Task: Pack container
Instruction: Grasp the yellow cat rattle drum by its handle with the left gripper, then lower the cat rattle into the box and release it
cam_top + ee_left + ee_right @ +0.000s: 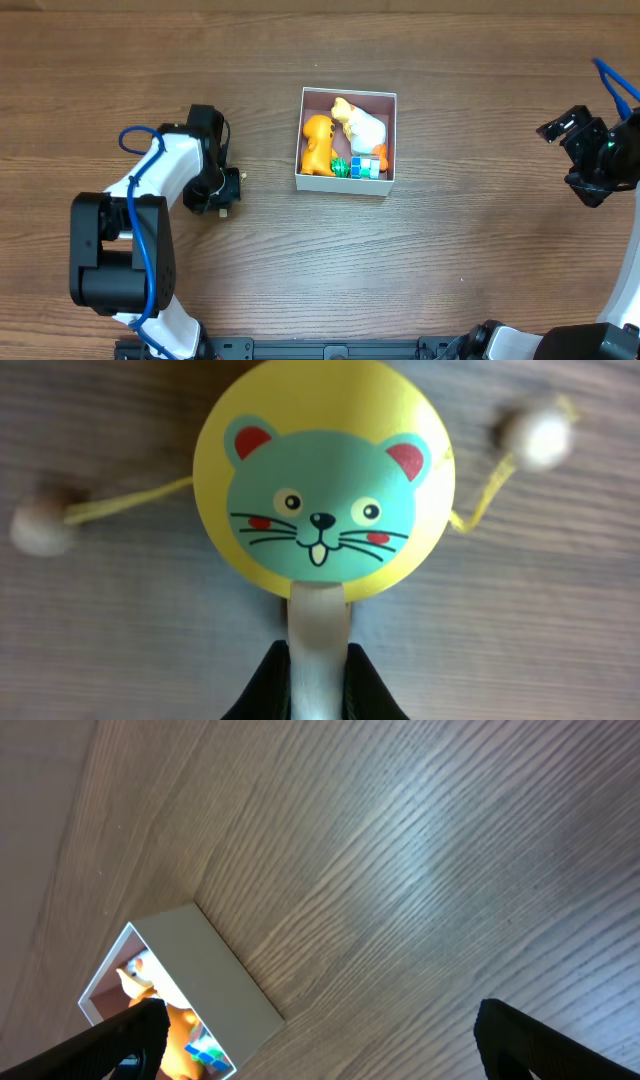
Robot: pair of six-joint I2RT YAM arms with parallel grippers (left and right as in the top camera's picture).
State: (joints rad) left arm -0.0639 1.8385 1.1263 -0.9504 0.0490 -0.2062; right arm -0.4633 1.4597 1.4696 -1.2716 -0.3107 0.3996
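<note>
Sitting open side up on a brown wood-grain table (450, 280), the container (330, 184) holds toys (318, 145).
Overhead: the left gripper (225, 190) sits well left of the container and the right gripper (565, 130) well right; it is near-square, with no clear long axis. Left wrist: fingers clamp a yellow rattle drum (325, 470) by its pale handle (318, 625). Right wrist: fingers are spread wide and empty, the container near the left one.

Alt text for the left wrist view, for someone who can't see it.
A yellow rattle drum with a teal animal face and beaded strings either side, its pale handle held between the left gripper's fingers, over a wooden table.
</note>
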